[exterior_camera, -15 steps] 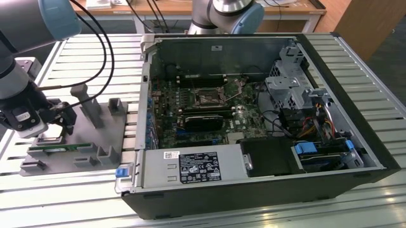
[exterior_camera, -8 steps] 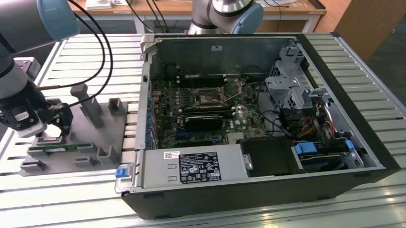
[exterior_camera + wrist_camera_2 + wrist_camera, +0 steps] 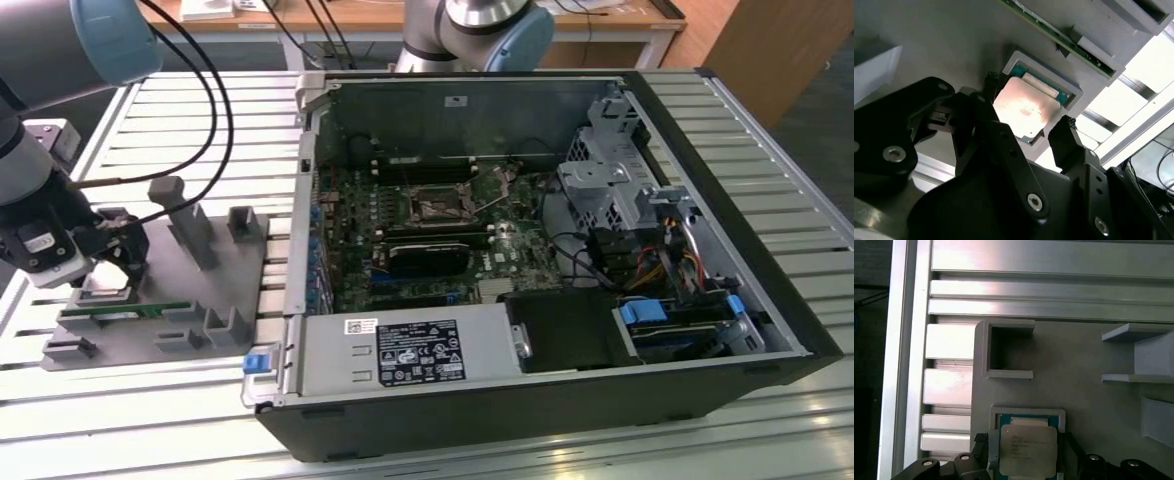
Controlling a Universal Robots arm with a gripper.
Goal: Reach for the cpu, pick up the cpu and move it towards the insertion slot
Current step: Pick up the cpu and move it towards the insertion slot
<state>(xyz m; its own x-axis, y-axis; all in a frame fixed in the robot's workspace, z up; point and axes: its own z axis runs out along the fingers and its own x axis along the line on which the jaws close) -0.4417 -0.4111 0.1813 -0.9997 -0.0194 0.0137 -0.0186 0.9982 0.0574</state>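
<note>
At the exterior view's left, the arm's tool (image 3: 114,272) hangs low over a grey fixture tray (image 3: 200,292) that lies on the slatted metal bench (image 3: 147,405). The tray has several walled pockets and upright posts. A shallow square pocket in it holds the cpu (image 3: 1028,450), which lies flat with its silvery top up. Just beside that pocket, a long green memory stick (image 3: 123,310) sits in a narrow holder.

Toward the exterior view's right stands an open computer case (image 3: 534,415). Inside it is a green circuit board with the insertion slot (image 3: 438,206) near the middle and a long black card (image 3: 427,256) just beside it. The cpu is well apart from the slot.

The exterior view gives the tray, the case and the space between them, but the tool covers most of the pocket there. Both wrist views look down on the pocket. They show the tool spread wide, with one black finger (image 3: 980,442) on each side of the pocket. The fingers straddle the chip and do not pinch it. The first wrist view also shows a second, square-walled pocket (image 3: 1004,352) farther along the tray.
</note>
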